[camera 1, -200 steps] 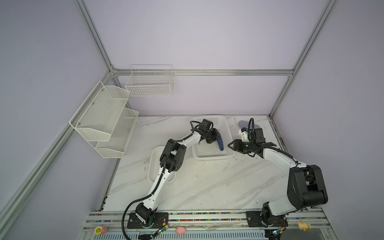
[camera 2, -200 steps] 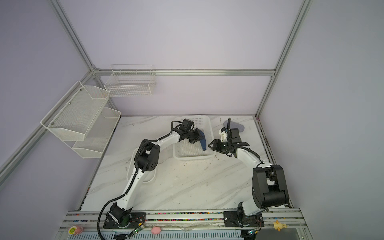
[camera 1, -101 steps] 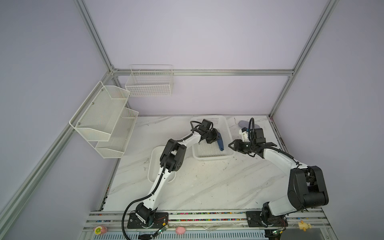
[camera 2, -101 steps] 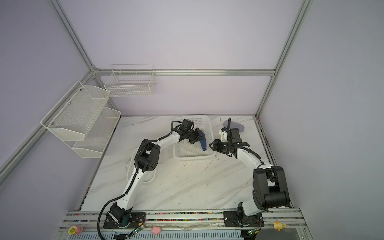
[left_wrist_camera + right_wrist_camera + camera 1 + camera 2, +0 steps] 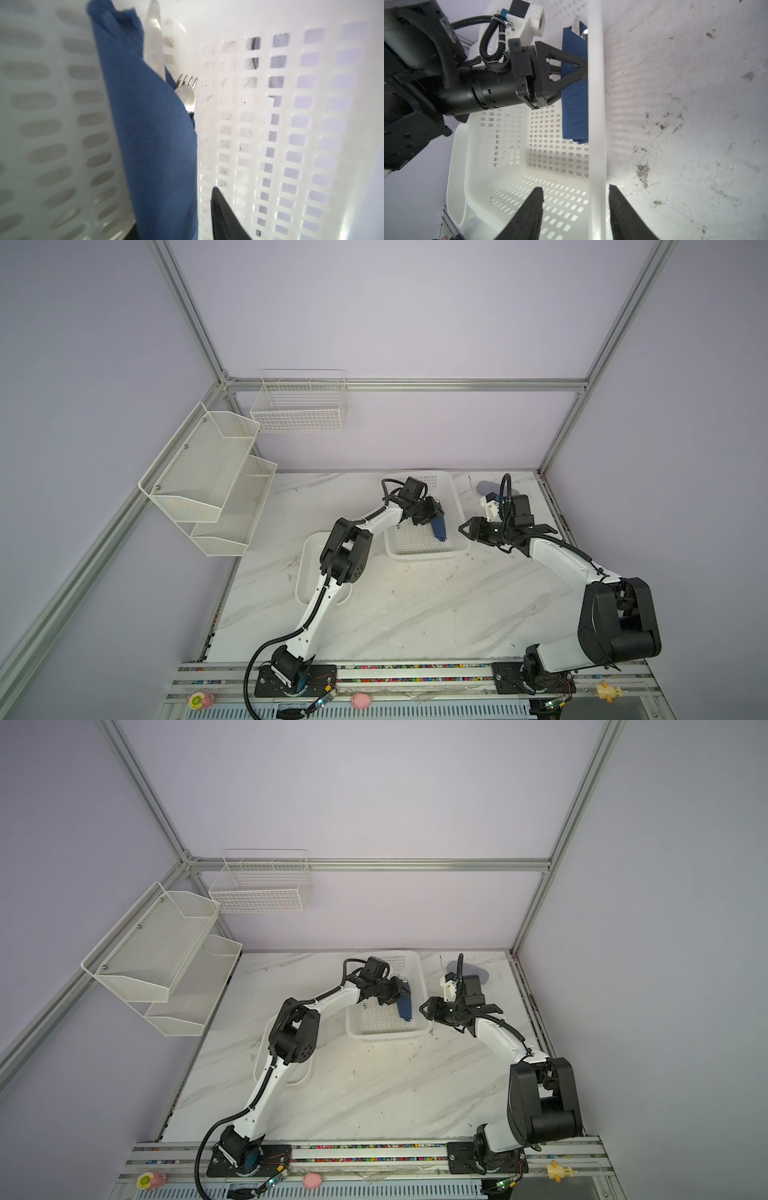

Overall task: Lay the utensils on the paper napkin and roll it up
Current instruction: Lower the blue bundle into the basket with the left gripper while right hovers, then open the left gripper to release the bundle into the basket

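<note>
Left gripper (image 5: 583, 70), black with triangular fingers, reaches down inside a white perforated plastic basket (image 5: 596, 104) and brackets the navy-blue paper napkin (image 5: 153, 135), which is already wound into a tube. From its wrist camera I see one black finger (image 5: 224, 218) just beside the roll with a sliver of basket showing between them. The opposite finger is hidden, so I cannot tell whether the roll is pinched or let go. I judge the roll is being set along the basket's side wall so that the wall props it and keeps the wrap from springing loose. Poking from the tube's far end I count three silver metal utensils: one knife blade (image 5: 153, 41), one set of fork tines (image 5: 188, 80) and one spoon bowl (image 5: 187, 97). My right gripper (image 5: 574, 187) stands with jaws apart, one finger on either side of the basket's rim, clamping nothing; I read that as readiness to steady the basket. Further out on the white marble table (image 5: 415, 614) I count one oblong white dish (image 5: 309, 556) under the left arm and one grey-blue oblong case (image 5: 484, 488) at the back. On the walls hang one tiered mesh shelf (image 5: 199, 472) and one wire wall basket (image 5: 297, 406).
</note>
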### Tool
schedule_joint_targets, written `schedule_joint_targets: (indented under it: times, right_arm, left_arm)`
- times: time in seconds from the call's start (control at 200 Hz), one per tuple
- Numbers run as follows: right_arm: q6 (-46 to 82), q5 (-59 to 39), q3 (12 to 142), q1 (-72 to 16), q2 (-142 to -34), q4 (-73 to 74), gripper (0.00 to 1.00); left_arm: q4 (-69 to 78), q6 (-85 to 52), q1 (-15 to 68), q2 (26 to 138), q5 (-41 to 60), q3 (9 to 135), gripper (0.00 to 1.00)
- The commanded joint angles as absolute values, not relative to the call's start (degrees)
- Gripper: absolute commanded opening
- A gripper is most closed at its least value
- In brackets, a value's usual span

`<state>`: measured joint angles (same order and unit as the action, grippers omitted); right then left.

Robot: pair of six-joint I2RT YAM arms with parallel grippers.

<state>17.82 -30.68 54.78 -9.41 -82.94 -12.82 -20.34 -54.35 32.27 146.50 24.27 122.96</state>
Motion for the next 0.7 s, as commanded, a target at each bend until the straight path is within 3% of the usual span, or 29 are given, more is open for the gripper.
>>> schedule_joint_targets:
  times: [0.0, 0.1, 0.125, 0.175, 0.475, 0.695]
  right_arm:
    - [18.97, -31.46, 56.85, -9.72, -79.66, -12.56, 0.54]
    - [19.07, -29.75, 56.96, -9.75, -79.01, -12.96, 0.54]
    - [19.11, -29.44, 56.95, -9.73, -78.99, -13.08, 0.54]
    - [19.10, -28.98, 56.95, -9.69, -79.01, -13.35, 0.54]
    - [19.14, -28.53, 56.41, -9.67, -79.01, -12.94, 0.54]
    - [18.95, -28.96, 56.34, -9.66, -78.95, -12.70, 0.54]
  left_arm:
    - [-26.16, -51.49, 32.65, 143.69, 18.08, 125.69, 0.50]
    - [-27.22, -50.61, 32.87, 142.44, 16.02, 125.59, 0.58]
    - [-27.57, -50.31, 32.95, 142.15, 15.41, 125.69, 0.66]
    - [-28.15, -49.61, 33.04, 141.62, 14.63, 125.98, 0.72]
    - [-32.52, -46.33, 33.05, 137.16, 7.37, 124.62, 0.74]
    - [-34.01, -46.13, 32.96, 139.02, 8.97, 125.68, 0.59]
